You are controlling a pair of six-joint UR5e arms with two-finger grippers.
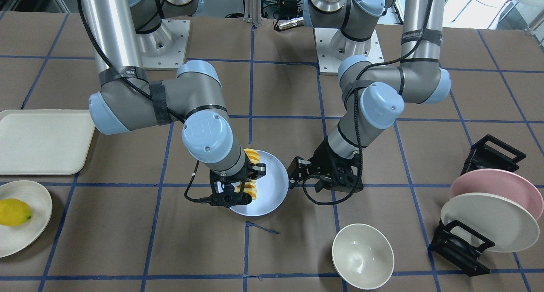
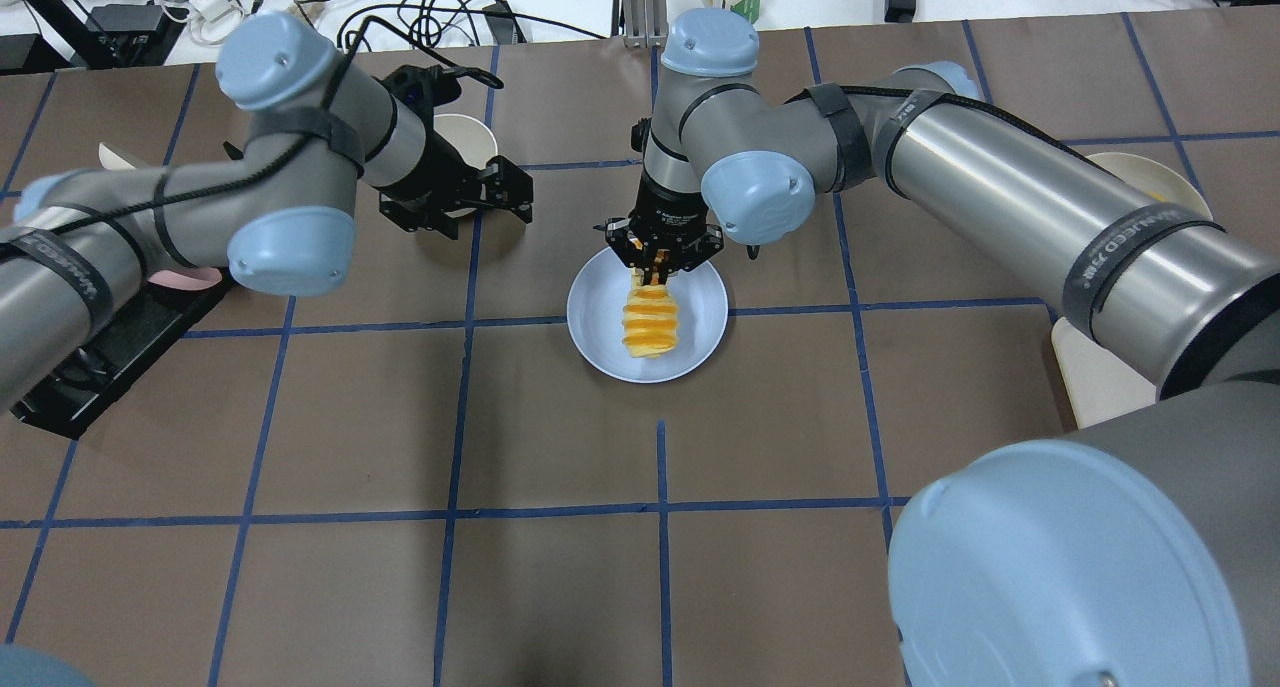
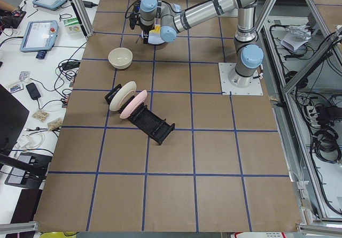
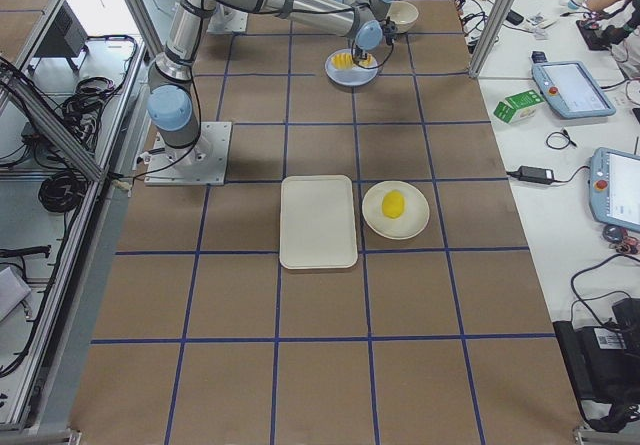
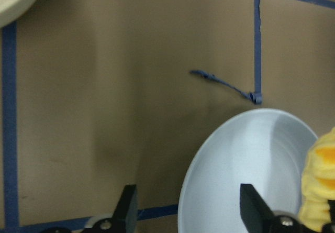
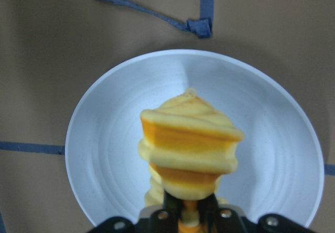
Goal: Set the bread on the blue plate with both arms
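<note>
Front-facing view: the right tool point(image 1: 250, 182) pinches one end of the short orange-crusted sliced bread loaf point(image 1: 251, 156) over the round pale blue matte plate point(image 1: 272, 179) on the brown gridded counter point(image 1: 127, 232). The left tool point(image 1: 299, 176) sits just beside the plate's rim.

Overhead view: the loaf spans the plate's middle.

Left wrist view: the left tool's fingers point(image 5: 128, 207) are spread, with nothing between them.

Right wrist view: the loaf is clamped and projects over the plate. Contact with the plate cannot be judged.
</note>
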